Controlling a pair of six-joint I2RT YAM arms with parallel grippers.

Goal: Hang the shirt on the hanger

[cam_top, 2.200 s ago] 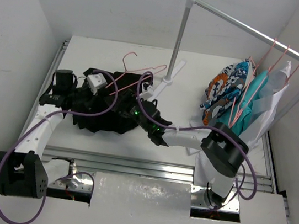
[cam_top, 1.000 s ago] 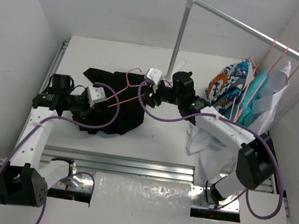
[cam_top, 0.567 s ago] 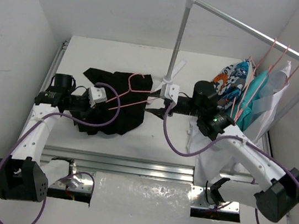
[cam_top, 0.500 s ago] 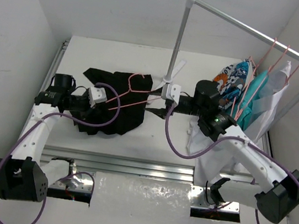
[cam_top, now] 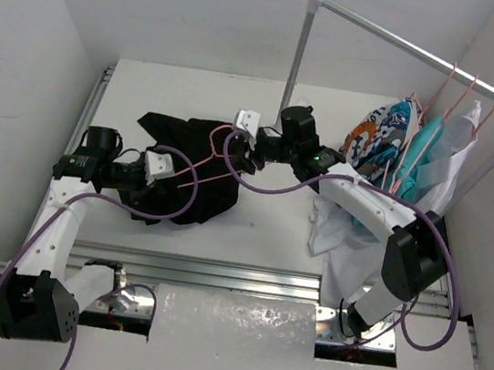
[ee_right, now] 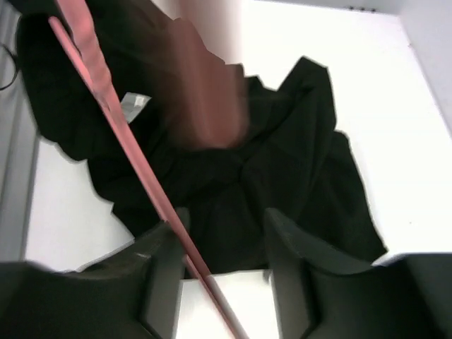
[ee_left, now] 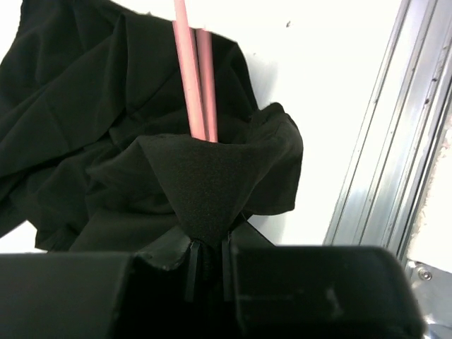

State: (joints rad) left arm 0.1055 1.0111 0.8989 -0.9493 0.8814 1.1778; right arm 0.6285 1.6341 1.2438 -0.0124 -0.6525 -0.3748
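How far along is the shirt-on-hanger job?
Done: one end of the hanger is tucked under the shirt. In hand: left tool pinches the fabric; right tool is open beside the wire. Left: the shirt lies bunched, not hung on the hanger's shoulders.

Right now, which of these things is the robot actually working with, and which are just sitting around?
In the job:
black shirt
pink hanger
left gripper, pinching the shirt
right gripper, open around the hanger's wire

Just there:
clothes rail
patterned garment
teal garment
white garment
spare hangers on the rail
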